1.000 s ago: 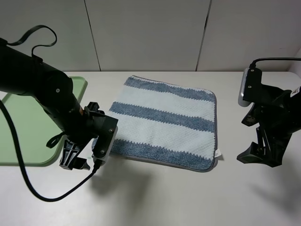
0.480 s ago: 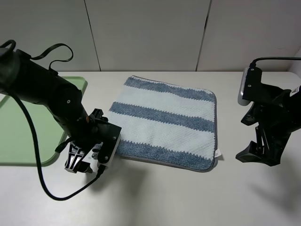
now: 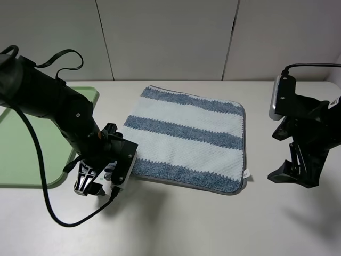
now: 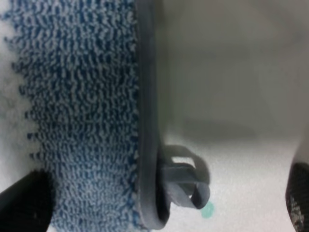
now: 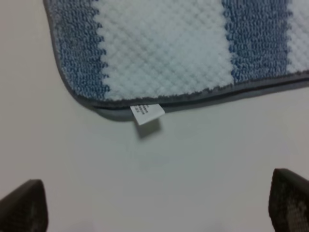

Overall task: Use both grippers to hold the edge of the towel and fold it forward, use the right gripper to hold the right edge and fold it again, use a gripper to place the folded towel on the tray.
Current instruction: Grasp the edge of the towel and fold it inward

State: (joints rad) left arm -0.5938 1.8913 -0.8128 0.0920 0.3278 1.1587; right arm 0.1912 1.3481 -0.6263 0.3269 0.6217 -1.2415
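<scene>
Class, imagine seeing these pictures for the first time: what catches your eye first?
The blue-and-white striped towel lies flat in the middle of the table. The left tool hangs open at its near left corner, the right tool open beside its right edge. A pale-green tray sits at far left.

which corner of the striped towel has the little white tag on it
The near right corner of the blue-and-white striped terry towel: the small white tag sticks out there. The near left corner carries a grey fabric loop instead.
</scene>
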